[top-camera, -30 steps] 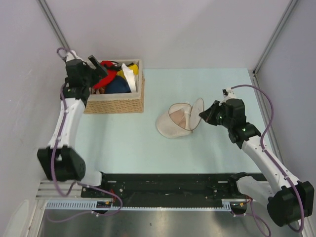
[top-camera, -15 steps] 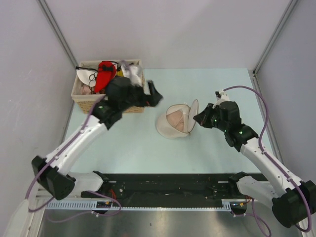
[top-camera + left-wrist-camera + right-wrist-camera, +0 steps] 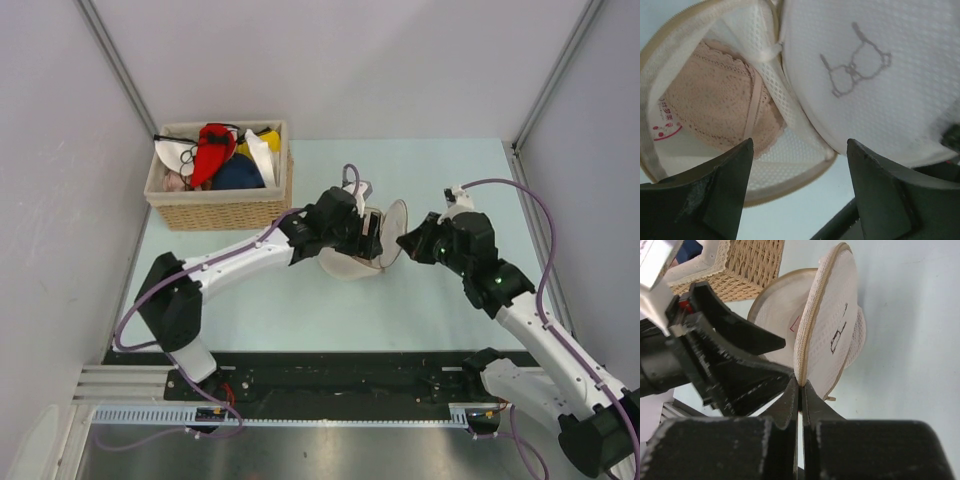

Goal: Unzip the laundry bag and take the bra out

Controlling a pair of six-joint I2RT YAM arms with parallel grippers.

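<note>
The laundry bag (image 3: 340,265) lies unzipped mid-table, its round lid (image 3: 397,230) with the bra drawing (image 3: 855,70) stood up on edge. My right gripper (image 3: 410,240) is shut on the lid's zipper rim (image 3: 801,382) and holds it up. My left gripper (image 3: 372,232) is open and empty, just above the bag's mouth (image 3: 800,145). A beige lace bra (image 3: 715,110) lies inside the bag. The red bra (image 3: 212,148) lies on top of the pile in the wicker basket (image 3: 230,210), away from both grippers.
The basket at the back left also holds white, yellow and dark blue garments. Its corner shows in the right wrist view (image 3: 747,265). Grey walls close in the left, back and right sides. The black rail (image 3: 340,375) runs along the near edge.
My left arm swung from the basket, where it left the red bra, right to the bag's mouth. My right gripper kept hold of the lid, shifting slightly.
</note>
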